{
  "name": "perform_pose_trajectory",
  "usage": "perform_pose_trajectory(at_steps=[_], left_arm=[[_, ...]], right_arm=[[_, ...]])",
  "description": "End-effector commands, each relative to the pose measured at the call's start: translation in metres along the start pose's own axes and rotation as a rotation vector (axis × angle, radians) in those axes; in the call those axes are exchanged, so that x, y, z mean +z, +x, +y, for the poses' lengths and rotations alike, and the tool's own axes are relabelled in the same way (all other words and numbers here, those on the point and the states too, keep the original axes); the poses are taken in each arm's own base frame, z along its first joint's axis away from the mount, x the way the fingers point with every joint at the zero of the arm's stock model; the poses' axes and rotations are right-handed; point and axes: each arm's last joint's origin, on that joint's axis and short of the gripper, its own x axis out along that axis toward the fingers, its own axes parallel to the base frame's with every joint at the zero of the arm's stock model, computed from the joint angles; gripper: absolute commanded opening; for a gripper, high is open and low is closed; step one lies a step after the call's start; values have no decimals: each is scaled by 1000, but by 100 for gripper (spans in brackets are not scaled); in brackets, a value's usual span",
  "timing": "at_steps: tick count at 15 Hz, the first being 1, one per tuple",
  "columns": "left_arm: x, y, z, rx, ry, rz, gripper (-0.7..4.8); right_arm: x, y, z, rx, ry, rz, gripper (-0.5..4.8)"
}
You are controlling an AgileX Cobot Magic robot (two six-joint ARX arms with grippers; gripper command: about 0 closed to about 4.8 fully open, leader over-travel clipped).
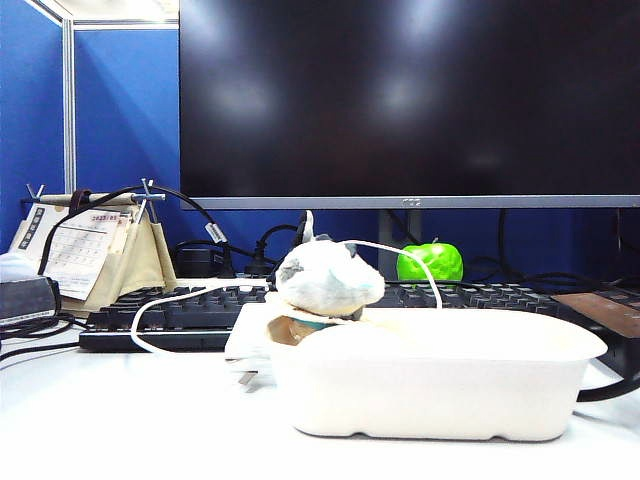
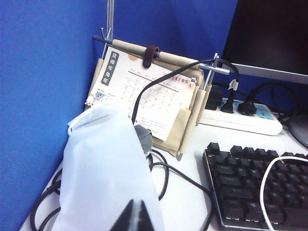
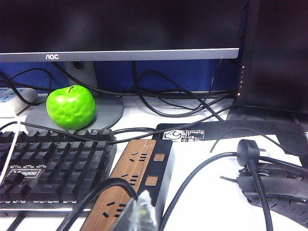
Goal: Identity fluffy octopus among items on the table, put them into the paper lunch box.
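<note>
Paper lunch box (image 1: 430, 375) — apart from end effectors (image 2: 132, 219) (image 3: 137, 216).

The monitor (image 3: 120, 54) carried the brand "AOC" in white at the centre of its silver lower bezel. A black card (image 3: 185, 134) on the table behind the wood-faced power strip bore white print, too small to read. The desk calendar (image 2: 144, 98) far left showed digits that looked like "23/05" at its top right, and Chinese characters on a dark strip down its left edge.
</note>
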Motion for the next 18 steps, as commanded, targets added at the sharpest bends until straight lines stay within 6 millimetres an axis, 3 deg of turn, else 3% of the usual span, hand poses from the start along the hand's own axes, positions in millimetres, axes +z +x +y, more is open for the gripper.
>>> perform_pose_trajectory(at_steps=[1, 8, 10, 12, 14, 18], left_arm=[[1, 0, 0, -1, -3, -10, -3], [1, 0, 0, -3, -8, -13, -4], [6, -1, -2, -63, -60, -49, -3], [18, -3, -8, -224, -99, -90, -1], [36, -9, -13, -340, -149, -116, 51], [80, -29, -18, -392, -306, -119, 59]], right_arm=[[1, 0, 0, 1, -4, -11, -5], [2, 0, 0, 6, 9, -22, -5], [11, -1, 4, 121, 111, -101, -5], [26, -5, 8, 257, 189, -213, -5], [47, -12, 12, 338, 244, -280, -5], [100, -37, 22, 499, 170, -387, -5]])
